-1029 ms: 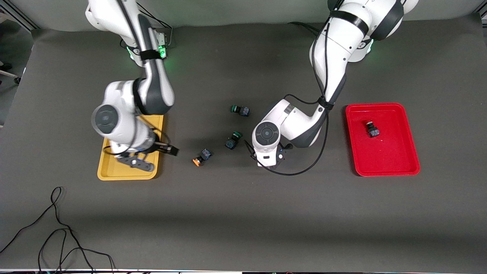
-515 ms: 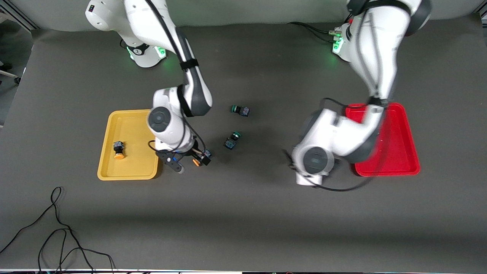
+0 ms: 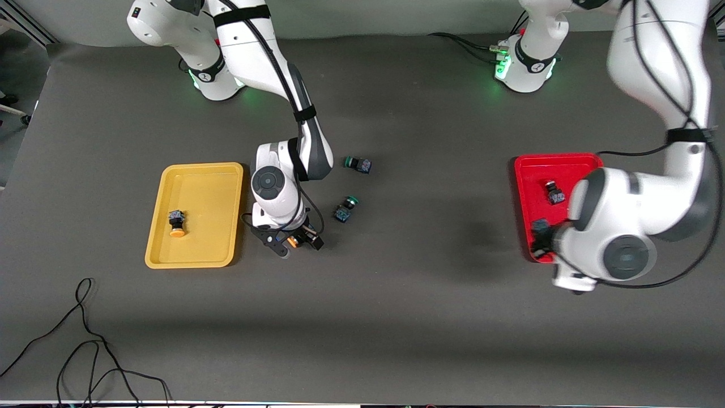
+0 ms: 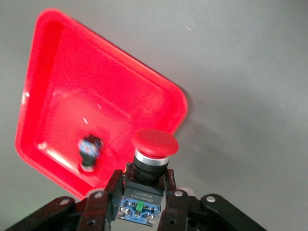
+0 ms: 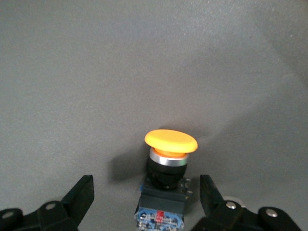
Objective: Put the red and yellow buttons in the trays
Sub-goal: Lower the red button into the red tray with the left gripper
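Over the red tray's [image 3: 566,161] corner nearest the front camera, my left gripper [image 3: 542,237] [image 4: 142,180] is shut on a red button [image 4: 155,143] by its dark body. Another red button [image 3: 554,192] [image 4: 89,150] lies in that tray [image 4: 72,72]. Down at the table between the yellow tray [image 3: 198,175] and the green-capped switches, my right gripper [image 3: 294,241] [image 5: 147,187] is open. A yellow button [image 3: 292,242] [image 5: 171,140] lies between its fingers, untouched by them. A second yellow button [image 3: 177,222] lies in the yellow tray.
Two green-capped switches [image 3: 358,164] [image 3: 345,208] lie on the dark mat near the table's middle, close to the right arm's wrist. Loose black cables [image 3: 85,340] trail over the mat's corner nearest the front camera, at the right arm's end.
The left arm swung from the table's middle to the red tray, carrying a red button. The right arm left the yellow tray, where a yellow button now lies, and came down around the other.
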